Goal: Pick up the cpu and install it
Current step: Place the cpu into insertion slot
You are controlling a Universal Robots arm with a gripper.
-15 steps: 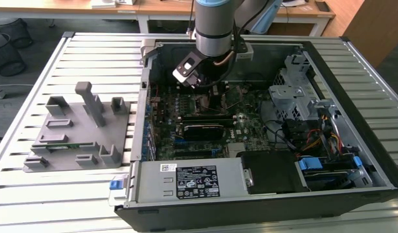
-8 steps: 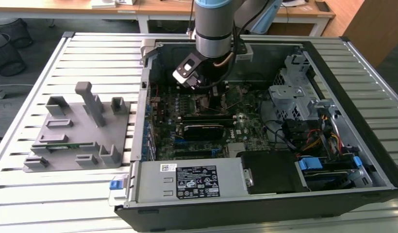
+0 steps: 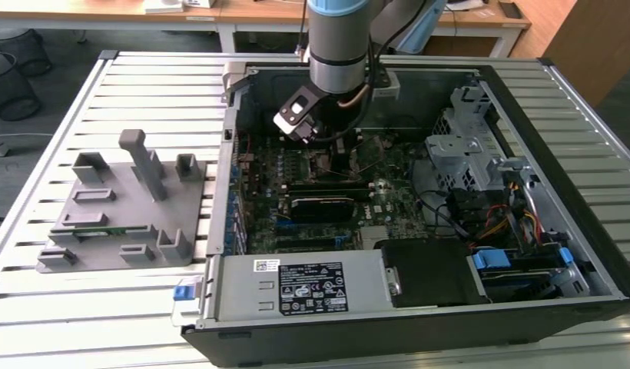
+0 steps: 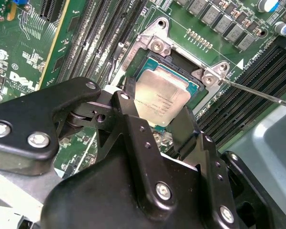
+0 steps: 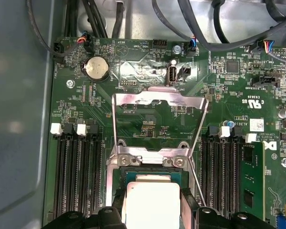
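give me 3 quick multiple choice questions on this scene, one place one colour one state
1. Where is the cpu? A on the floor B at the socket, gripped by the tool C in a person's hand
2. What colour is the cpu's top? A red B blue C silvery grey
3. How is the socket's retention plate? A swung open B closed over the cpu C missing

Answers: 1 B, both wrist views show it over the socket; 2 C, its metal lid is silvery; 3 A, it stands raised off the socket in the first wrist view.
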